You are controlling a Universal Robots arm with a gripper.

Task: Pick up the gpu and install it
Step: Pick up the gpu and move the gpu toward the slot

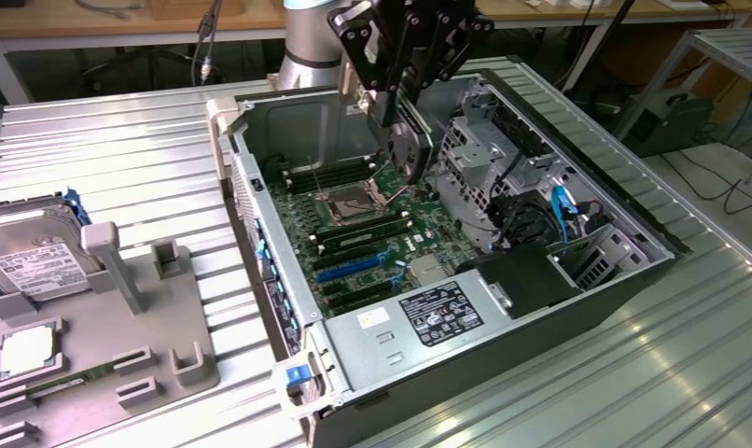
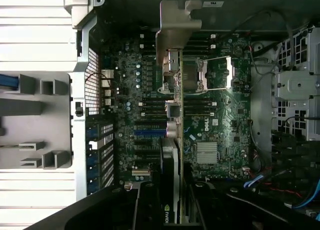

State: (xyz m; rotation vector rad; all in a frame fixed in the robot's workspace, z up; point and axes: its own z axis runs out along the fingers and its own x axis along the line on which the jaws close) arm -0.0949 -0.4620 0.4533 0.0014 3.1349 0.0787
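- Gpu [image 1: 406,140] hangs on edge from the gripper [image 1: 398,98], over the open computer case [image 1: 625,280].
- The gripper's fingers are clamped on the card's two flat faces, so it is closed on the gpu.
- In the wrist view the gpu [image 2: 171,180] appears edge-on as a long dark strip, with its silver bracket [image 2: 176,34] at the end far from the gripper [image 2: 172,207].
- The card sits over the motherboard [image 1: 364,238], near the processor socket [image 1: 351,207] and apart from the blue slots [image 1: 351,269].
- Whether its lower edge touches the board cannot be told.
- A power supply [image 1: 438,313] with a label fills the case's near corner.
- On the exterior view's left, a grey holder [image 1: 140,345] stands on the slatted metal table [image 1: 103,140] beside the case.
- A hard drive [image 1: 34,252] with a white label stands in that holder.
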